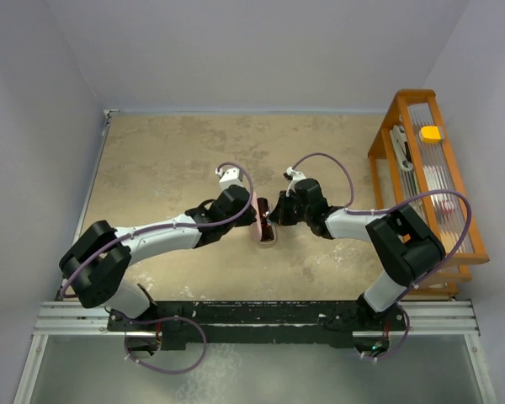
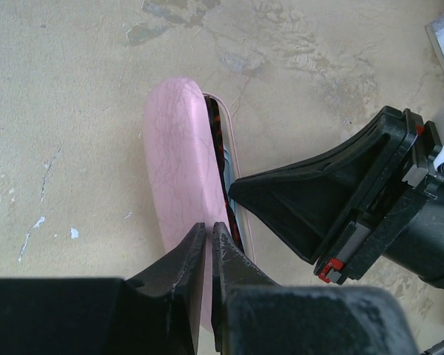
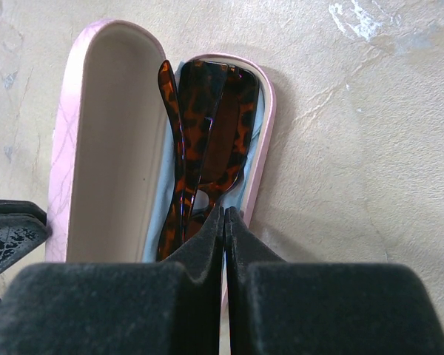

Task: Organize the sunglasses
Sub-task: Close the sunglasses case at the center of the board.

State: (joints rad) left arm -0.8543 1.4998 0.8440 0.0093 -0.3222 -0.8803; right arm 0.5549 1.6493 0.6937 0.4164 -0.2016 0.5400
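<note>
Folded sunglasses [image 3: 207, 140] lie in the open pink case [image 3: 118, 133] at mid-table [image 1: 168, 160]. Its raised lid screens them from the left gripper [image 2: 209, 228]; the right gripper [image 3: 225, 213] is at the case's right rim, beside their middle. All 2 claws are pressed together. An orange rack [image 1: 414, 93] stands well right.

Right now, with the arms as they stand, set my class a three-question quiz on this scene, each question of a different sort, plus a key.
1. True or false: the tortoiseshell sunglasses lie inside the pink case.
2. The case's lid is: A) fully shut, B) open, C) lying apart from the case.
3. Fill in: the left gripper and the right gripper both have their jaws ___.
Key: 1 true; 2 B; 3 shut.
</note>
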